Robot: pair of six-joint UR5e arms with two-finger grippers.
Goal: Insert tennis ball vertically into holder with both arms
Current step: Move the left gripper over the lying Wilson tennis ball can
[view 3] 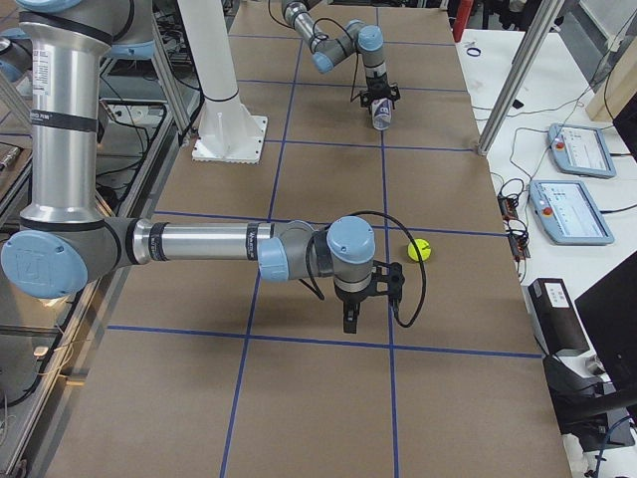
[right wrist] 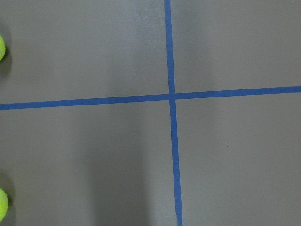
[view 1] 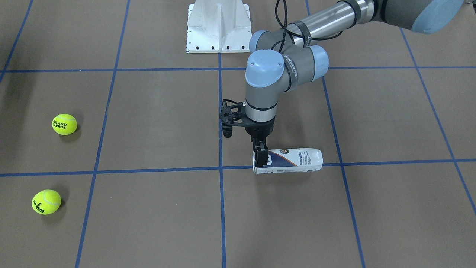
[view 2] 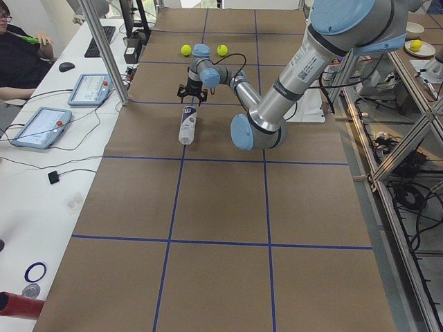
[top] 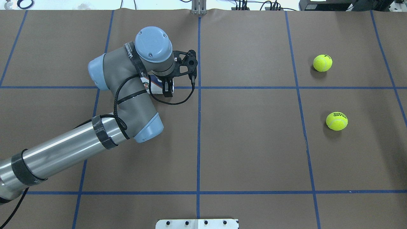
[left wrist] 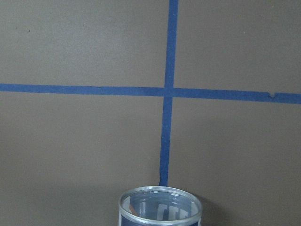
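Observation:
The holder [view 1: 293, 160] lies on its side on the brown table, open end toward the table's middle. My left gripper [view 1: 261, 158] reaches straight down, its fingers open above the holder near the open end; it also shows in the overhead view [top: 168, 90]. The left wrist view shows the holder's clear rim [left wrist: 160, 206]. Two tennis balls [view 1: 64, 124] [view 1: 46, 201] lie far off on my right side. My right gripper [view 3: 351, 321] shows only in the exterior right view, hanging over bare table near one ball [view 3: 420, 249]; I cannot tell if it is open or shut.
The white metal pedestal base [view 1: 218, 26] stands at the robot's edge of the table. Blue tape lines [top: 198, 95] grid the brown surface. Tablets and cables lie on the side bench [view 2: 41, 128], where a person sits.

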